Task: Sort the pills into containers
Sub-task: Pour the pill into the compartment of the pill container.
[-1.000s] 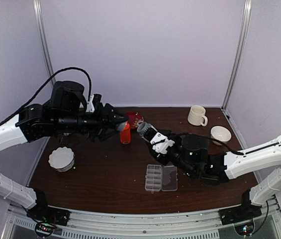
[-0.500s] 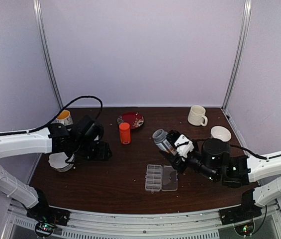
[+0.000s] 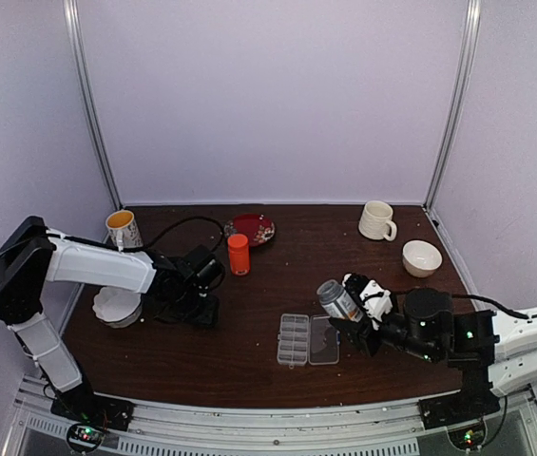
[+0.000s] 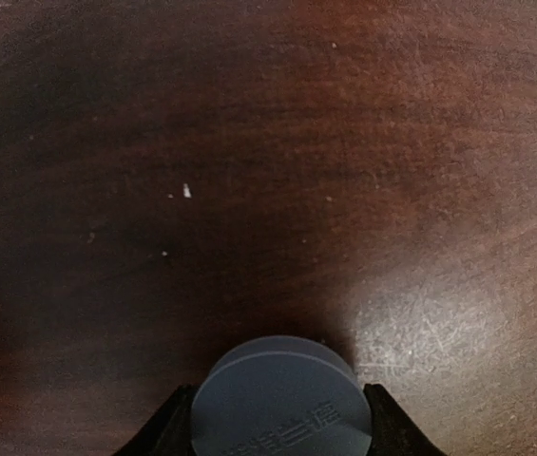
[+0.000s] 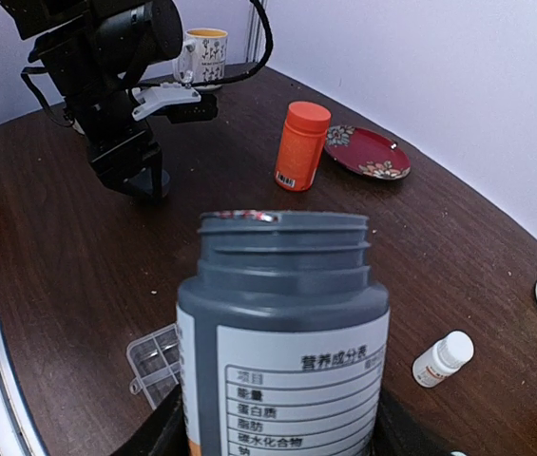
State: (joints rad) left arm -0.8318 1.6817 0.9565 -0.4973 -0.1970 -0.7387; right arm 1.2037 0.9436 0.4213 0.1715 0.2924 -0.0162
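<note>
Top view: organiser box, clear and many-celled, lid laid open flat, sits at 6 o'clock on the surface. The right fingers are clenched on a tilted grey bottle at the box's 2 o'clock, probably staged for pouring. The left fingers are low at 9 o'clock. Left wrist: they grasp the grey cap, probably keeping it clear of the pour. Right wrist: bottle mouth open; pills not discernible.

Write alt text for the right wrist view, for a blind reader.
An open grey bottle with a printed label fills the foreground, held by the right claw. Behind it on the dark table stand an orange bottle, a red plate and the left arm.
</note>
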